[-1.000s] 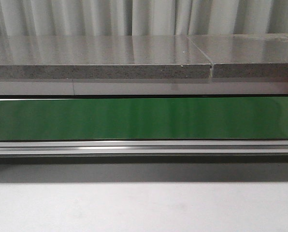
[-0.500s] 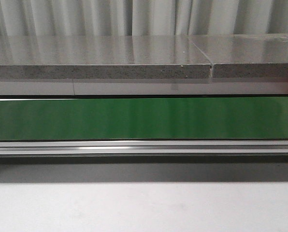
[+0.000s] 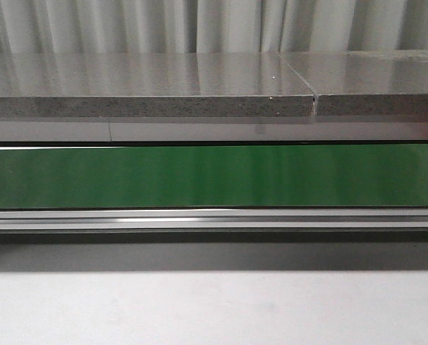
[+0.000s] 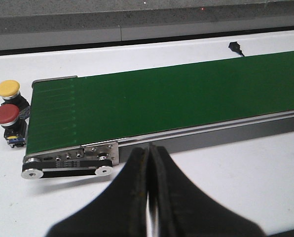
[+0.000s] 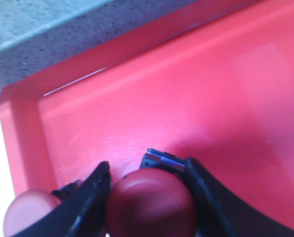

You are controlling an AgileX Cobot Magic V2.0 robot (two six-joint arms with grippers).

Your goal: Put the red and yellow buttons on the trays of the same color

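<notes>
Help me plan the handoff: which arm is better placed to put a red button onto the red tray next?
Right. Its pincer already grips a red dome-topped button directly over the red plastic tray. The left pincer is shut and empty, beside the green conveyor belt.

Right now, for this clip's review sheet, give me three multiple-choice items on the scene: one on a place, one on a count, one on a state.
1. Where is the right gripper?
A. over the red tray
B. over the green belt
C. over the grey counter

2. How many buttons sit beside the end of the green belt?
A. none
B. two
C. four

3. How do the left gripper's fingers stand?
A. wide apart
B. shut on a yellow button
C. pressed together, holding nothing

Answers:
1 A: the red tray fills the right wrist view behind its red button.
2 B: a yellow button and a red button stand off the green belt.
3 C: the left gripper shows no gap and no object.
</notes>
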